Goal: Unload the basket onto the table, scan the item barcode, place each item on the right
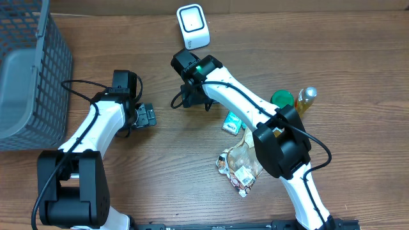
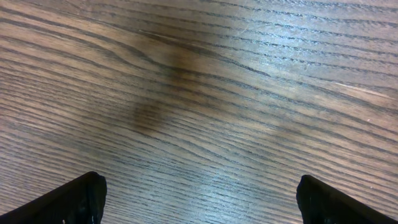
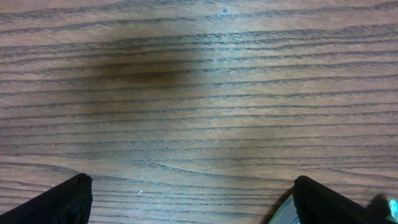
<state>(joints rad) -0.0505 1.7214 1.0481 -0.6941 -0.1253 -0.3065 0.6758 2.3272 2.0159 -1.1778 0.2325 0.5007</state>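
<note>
The white barcode scanner [image 1: 192, 25] stands at the back of the table. Items lie at the right: a teal packet [image 1: 233, 121], a crinkled snack bag [image 1: 241, 163] with a white label, a green-capped thing [image 1: 282, 98] and a yellow bottle [image 1: 305, 100]. My right gripper [image 1: 192, 97] hovers between scanner and packet, open and holding nothing; its wrist view shows bare wood between the fingertips [image 3: 71, 199], with a rounded grey edge [image 3: 283, 214] by the right one. My left gripper [image 1: 146, 115] is open over bare wood, fingertips [image 2: 81, 199] wide apart, holding nothing.
A grey mesh basket [image 1: 29, 76] fills the far left of the wooden table [image 1: 160, 166]. Black cables loop beside both wrists. The right arm's forearm crosses above the packet and the snack bag.
</note>
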